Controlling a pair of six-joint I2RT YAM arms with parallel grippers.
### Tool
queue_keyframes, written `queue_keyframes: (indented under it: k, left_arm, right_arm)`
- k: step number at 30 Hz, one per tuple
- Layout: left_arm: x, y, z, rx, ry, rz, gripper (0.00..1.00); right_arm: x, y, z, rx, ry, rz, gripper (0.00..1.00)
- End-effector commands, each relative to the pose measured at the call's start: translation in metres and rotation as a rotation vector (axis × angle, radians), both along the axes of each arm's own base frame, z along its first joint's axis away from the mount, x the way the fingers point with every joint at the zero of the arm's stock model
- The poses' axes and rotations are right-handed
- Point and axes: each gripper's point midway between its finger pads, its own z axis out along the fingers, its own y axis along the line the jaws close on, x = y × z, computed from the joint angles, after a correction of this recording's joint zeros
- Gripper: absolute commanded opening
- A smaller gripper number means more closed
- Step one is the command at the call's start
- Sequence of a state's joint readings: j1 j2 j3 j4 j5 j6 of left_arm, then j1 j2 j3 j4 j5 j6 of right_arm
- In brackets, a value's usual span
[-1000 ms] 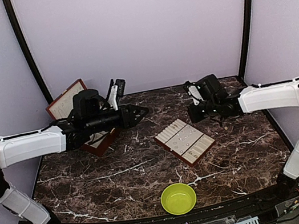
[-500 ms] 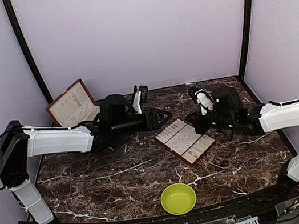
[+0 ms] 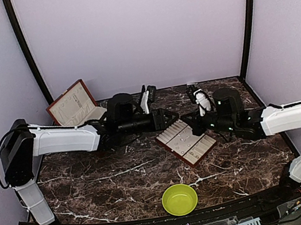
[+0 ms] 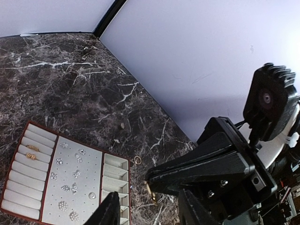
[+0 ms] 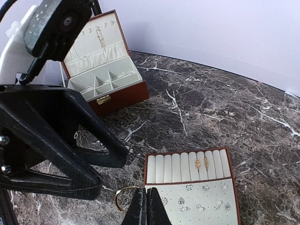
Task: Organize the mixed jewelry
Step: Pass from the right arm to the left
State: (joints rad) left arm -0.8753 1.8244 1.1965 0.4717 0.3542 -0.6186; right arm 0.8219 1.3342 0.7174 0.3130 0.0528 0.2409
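Bringing both arms together over the jewelry tray suits sorting. You have the right gripper at the tray's lower-left corner in its wrist view. Its fingers are pressed together and apparently pinch a gold ring at their tips. Your left gripper hovers just beside it with fingers spread, touching nothing, probably ready to assist. Stud earrings sit on the tray's padded panel.

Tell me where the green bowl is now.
Top view: the bowl sits at the table's near edge, roughly centred left to right; the tray lies beyond it, apart.
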Motion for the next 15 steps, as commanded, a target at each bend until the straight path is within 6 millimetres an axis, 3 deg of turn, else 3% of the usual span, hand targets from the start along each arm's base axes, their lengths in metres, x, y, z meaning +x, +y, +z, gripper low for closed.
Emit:
queue_keyframes:
  k: [1, 15]
  left_arm:
    - [-0.0037, -0.0070, 0.0022, 0.014, 0.007, -0.022, 0.43]
    - [-0.0034, -0.0102, -0.0029, 0.018, 0.023, -0.028, 0.18]
  right_arm:
    - [-0.0001, 0.0054, 0.0129, 0.019, -0.049, -0.002, 0.00]
    - [-0.0019, 0.0139, 0.0082, -0.013, -0.058, -0.004, 0.00]
